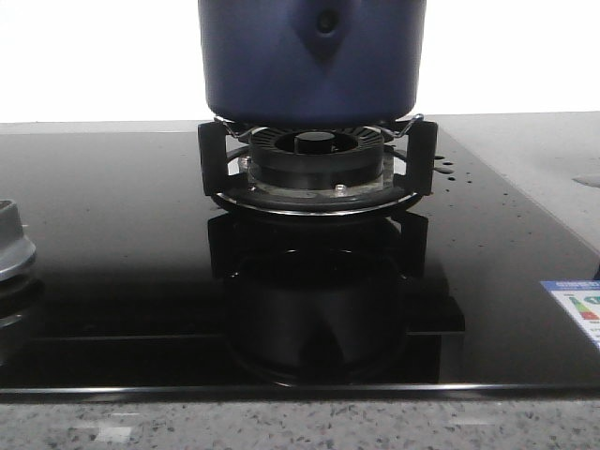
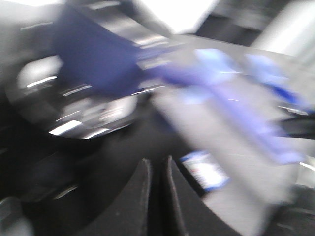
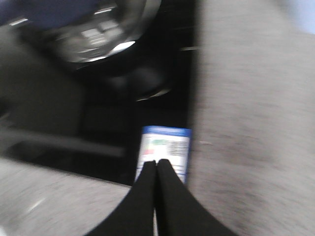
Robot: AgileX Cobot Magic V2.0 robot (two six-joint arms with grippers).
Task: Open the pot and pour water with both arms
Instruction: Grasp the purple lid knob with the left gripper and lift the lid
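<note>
The dark navy-blue pot [image 1: 309, 61] stands on the black burner ring [image 1: 317, 167] at the middle back of the glass hob; its pointed handle mount with one rivet faces the camera and its top is cut off by the frame. The pot also shows as a blurred blue shape in the left wrist view [image 2: 96, 56] and at the far edge of the right wrist view [image 3: 54, 12]. My left gripper [image 2: 157, 164] is shut and empty over the black hob. My right gripper [image 3: 156, 163] is shut and empty above the hob's label sticker [image 3: 165, 150]. Neither gripper shows in the front view.
The black glass hob [image 1: 112, 281] fills the front view, with a speckled grey counter [image 1: 534, 159] to the right and in front. A grey control knob sits at the left. The energy label sticker [image 1: 577, 309] lies at the hob's right edge. Water drops [image 1: 448, 169] lie right of the burner.
</note>
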